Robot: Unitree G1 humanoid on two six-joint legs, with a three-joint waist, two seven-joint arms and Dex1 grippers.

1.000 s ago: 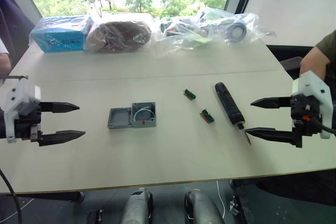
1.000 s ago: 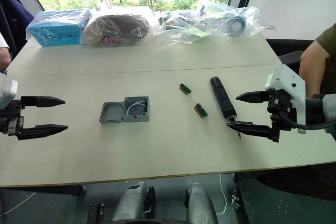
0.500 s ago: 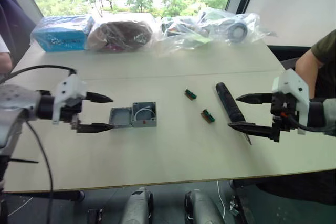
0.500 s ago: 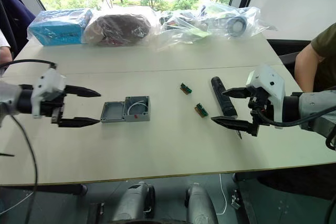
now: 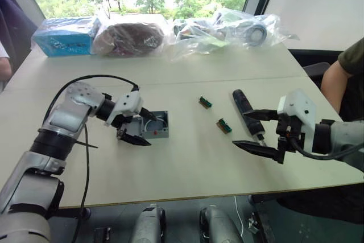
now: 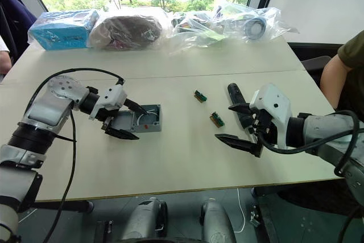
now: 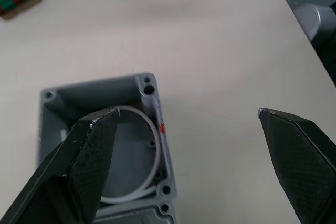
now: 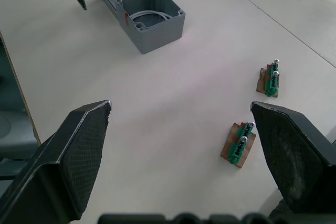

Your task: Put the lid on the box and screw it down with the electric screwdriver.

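Your left gripper (image 5: 138, 126) has swung in over the box (image 5: 156, 124), fingers spread wide and holding nothing. The lid (image 6: 123, 122) lies touching the box. Your right gripper (image 6: 236, 124), also wide apart, has moved beside the electric screwdriver (image 5: 247, 111).

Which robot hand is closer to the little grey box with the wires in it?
The left. The left gripper hangs open right over the box. The right gripper is far off across the table, open beside the electric screwdriver.
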